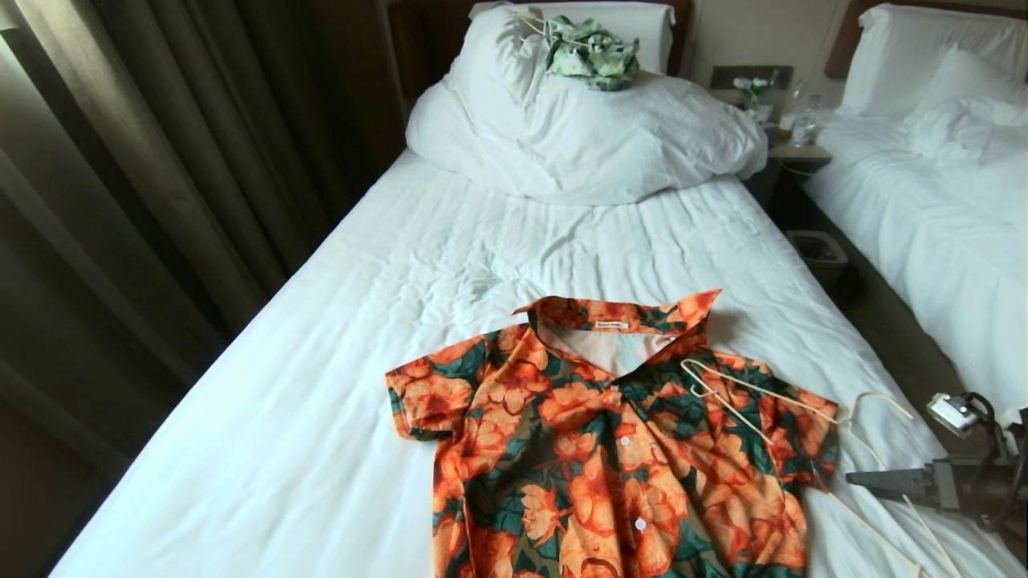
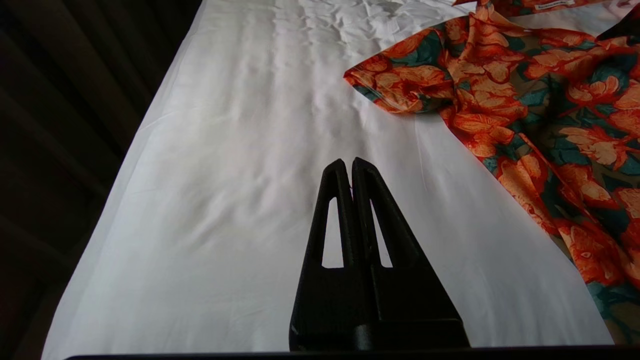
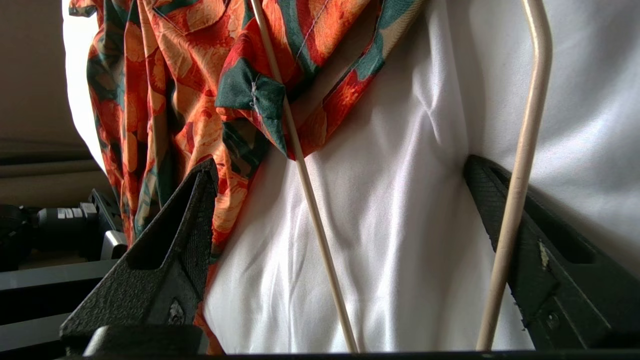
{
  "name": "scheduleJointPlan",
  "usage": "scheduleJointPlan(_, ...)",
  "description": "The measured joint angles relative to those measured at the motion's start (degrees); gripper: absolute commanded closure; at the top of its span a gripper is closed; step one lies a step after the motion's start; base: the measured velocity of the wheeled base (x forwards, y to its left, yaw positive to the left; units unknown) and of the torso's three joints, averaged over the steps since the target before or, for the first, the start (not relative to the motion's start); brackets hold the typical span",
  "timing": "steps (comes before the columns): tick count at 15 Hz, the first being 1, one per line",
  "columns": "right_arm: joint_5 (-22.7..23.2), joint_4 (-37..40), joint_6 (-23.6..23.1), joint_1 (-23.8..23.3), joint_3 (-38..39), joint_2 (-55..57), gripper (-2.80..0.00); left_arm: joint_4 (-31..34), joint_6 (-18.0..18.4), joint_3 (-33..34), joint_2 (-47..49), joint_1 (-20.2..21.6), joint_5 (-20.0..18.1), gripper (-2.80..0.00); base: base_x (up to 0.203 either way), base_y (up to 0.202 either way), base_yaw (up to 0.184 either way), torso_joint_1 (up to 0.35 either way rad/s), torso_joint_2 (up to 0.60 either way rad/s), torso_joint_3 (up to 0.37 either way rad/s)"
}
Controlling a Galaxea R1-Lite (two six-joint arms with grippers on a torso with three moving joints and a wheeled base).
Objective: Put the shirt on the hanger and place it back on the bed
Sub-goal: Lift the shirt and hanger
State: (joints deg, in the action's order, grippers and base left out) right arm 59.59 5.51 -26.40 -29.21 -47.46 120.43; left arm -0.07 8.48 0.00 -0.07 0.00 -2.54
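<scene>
The shirt (image 1: 610,449), orange flowers on dark green, lies flat and collar-up on the bed (image 1: 401,321). The cream wire hanger (image 1: 763,392) rests across the shirt's right shoulder, its hook out on the sheet. My right gripper (image 1: 863,480) comes in low from the right. In the right wrist view it (image 3: 340,170) is open wide, just above the sheet. One hanger wire (image 3: 310,200) runs between its fingers and another crosses one finger (image 3: 487,185); the sleeve (image 3: 250,90) lies just ahead. My left gripper (image 2: 348,162) is shut, empty, over bare sheet (image 2: 225,200) beside the shirt's left sleeve (image 2: 400,85).
A bundled white duvet (image 1: 578,136) at the head of the bed carries a pale green-and-white garment (image 1: 593,54). Dark curtains (image 1: 161,160) run along the left side. To the right are a nightstand (image 1: 795,148), a small bin (image 1: 815,253) and another white bed (image 1: 948,201).
</scene>
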Motion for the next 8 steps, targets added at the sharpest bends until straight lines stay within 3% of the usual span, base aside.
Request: scheduleJointPlan(8,0.3,0.6,0.2,-1.9,0.5,-0.6,0.00,0.0,0.0,0.0,0.0,0.0,0.0,0.00,0.000,0.000,0.000,0.000,0.00,0.000)
